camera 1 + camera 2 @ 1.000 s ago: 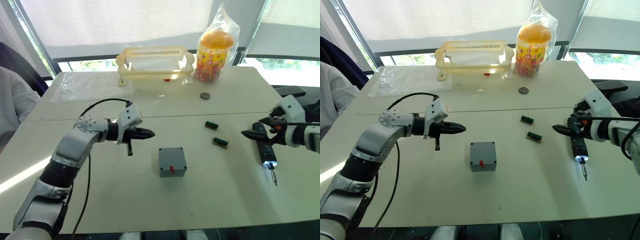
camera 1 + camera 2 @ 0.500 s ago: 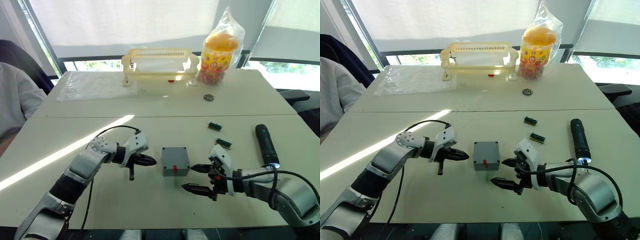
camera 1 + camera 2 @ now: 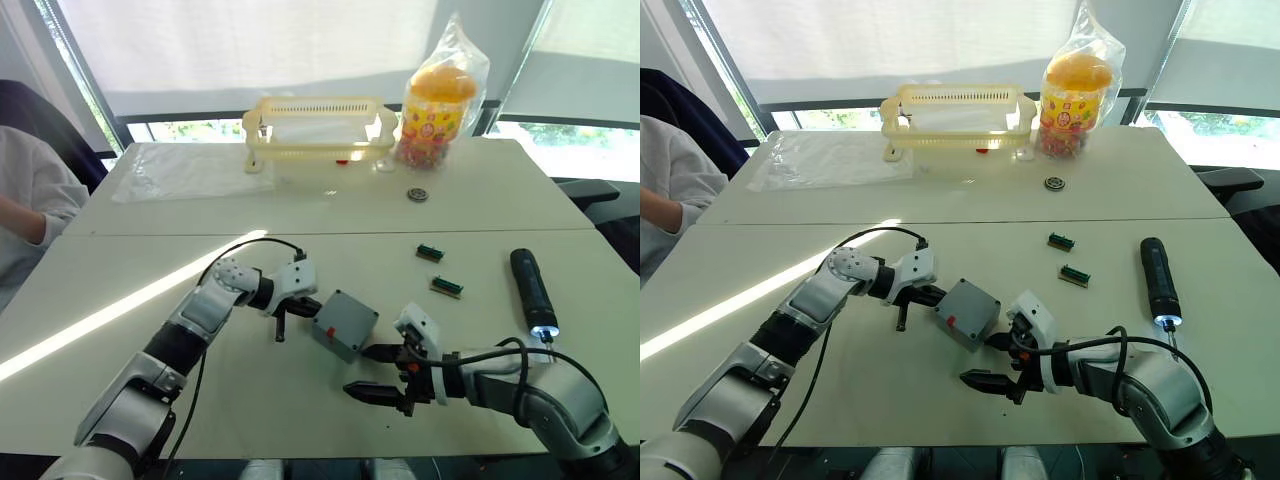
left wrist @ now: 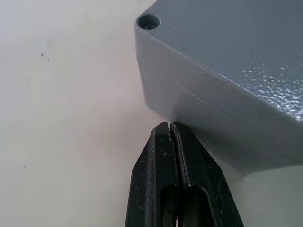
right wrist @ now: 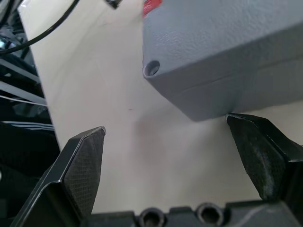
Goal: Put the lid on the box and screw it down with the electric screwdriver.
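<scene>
Squaring up the box (image 3: 343,324) looks to be the step in hand: it sits near the middle of the table (image 3: 150,300), turned askew, with the lid (image 4: 227,42) already on top (a seam runs round the wall and an empty screw hole shows at a corner). The left gripper (image 3: 304,307) has its two fingers pressed together, their tips touching the box's wall. The right gripper (image 3: 378,372) is spread wide, one fingertip (image 5: 258,151) against the box's near corner, the other apart from it. The electric screwdriver (image 3: 532,291) lies on the table well off to the right, tip light on. Next, I judge, the right gripper must fetch it while the left steadies the box.
</scene>
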Robot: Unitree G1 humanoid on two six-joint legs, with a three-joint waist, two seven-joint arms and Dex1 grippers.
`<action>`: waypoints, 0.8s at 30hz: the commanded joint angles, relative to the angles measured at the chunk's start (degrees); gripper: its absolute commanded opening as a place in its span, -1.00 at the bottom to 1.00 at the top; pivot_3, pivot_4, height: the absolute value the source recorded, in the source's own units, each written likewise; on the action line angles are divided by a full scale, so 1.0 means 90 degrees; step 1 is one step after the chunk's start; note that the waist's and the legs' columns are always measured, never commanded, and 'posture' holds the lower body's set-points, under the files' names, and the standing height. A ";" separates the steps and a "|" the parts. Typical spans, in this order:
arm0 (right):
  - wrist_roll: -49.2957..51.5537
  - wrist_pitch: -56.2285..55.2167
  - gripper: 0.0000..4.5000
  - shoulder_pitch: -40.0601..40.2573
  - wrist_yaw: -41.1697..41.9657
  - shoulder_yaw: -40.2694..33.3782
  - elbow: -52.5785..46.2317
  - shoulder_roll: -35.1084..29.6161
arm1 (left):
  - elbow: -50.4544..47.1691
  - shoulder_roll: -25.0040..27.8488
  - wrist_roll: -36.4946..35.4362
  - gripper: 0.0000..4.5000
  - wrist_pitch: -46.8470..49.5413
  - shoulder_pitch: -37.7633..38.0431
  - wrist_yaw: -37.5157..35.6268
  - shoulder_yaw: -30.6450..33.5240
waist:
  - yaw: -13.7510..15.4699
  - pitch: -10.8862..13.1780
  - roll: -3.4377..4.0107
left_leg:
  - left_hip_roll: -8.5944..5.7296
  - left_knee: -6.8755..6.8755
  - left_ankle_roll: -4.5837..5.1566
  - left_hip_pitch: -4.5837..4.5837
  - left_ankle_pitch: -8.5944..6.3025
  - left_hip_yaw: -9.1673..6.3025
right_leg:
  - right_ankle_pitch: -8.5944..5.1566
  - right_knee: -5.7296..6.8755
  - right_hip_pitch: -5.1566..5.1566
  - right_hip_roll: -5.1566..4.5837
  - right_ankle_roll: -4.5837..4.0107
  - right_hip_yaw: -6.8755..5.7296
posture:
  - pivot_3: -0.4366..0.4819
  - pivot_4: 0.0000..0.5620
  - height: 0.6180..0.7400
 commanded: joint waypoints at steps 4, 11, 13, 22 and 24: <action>0.0385 0.0215 0.97 0.0286 -0.0237 -0.0386 -0.0628 -0.0013 | 0.1021 -0.0399 0.0298 -1.00 -0.0562 -0.0470 0.0166 0.0096 | 0.0036 -0.0002 -0.0003 | 0.0000 0.0001 0.0000 0.0000 0.0000 -0.0002 | 0.0001 0.0001 0.0001 0.0000 0.0001 -0.0001 | -0.05 -0.47 1.00; 0.0497 0.0040 0.97 0.0549 -0.0007 -0.1434 -0.0707 -0.0754 | 0.0792 0.0221 0.0130 -1.00 -0.0263 -0.0316 0.0230 0.0715 | -0.0115 -0.0003 -0.0005 | 0.0000 0.0008 0.0001 0.0001 -0.0001 -0.0006 | 0.0005 0.0002 0.0005 0.0000 0.0008 -0.0003 | -0.05 -0.47 1.00; 0.0242 -0.0241 0.97 0.0491 0.0083 -0.1459 -0.0492 -0.0943 | 0.0133 0.0507 -0.0005 -1.00 0.0061 0.0028 0.0080 0.0809 | -0.0147 -0.0004 -0.0006 | 0.0001 -0.0004 0.0001 0.0005 -0.0001 -0.0005 | 0.0005 0.0007 0.0001 0.0000 0.0008 -0.0002 | -0.05 -0.47 1.00; -0.0900 -0.1678 0.97 -0.0345 0.0910 -0.0430 0.0873 -0.0898 | -0.3410 0.1533 -0.0851 -1.00 0.2122 0.1809 -0.0176 0.1004 | -0.0105 -0.0006 -0.0008 | 0.0003 -0.0003 0.0000 0.0007 0.0000 -0.0006 | 0.0003 0.0041 -0.0011 0.0000 0.0006 0.0000 | -0.05 -0.47 1.00; -0.1102 -0.1937 0.97 -0.0492 0.1117 -0.0179 0.1126 -0.0828 | -0.3650 0.1479 -0.0904 -1.00 0.2339 0.1942 -0.0005 0.0960 | -0.0116 -0.0006 -0.0010 | 0.0001 0.0000 0.0000 0.0007 0.0000 -0.0005 | 0.0002 0.0042 -0.0011 -0.0003 0.0006 0.0000 | -0.05 -0.47 1.00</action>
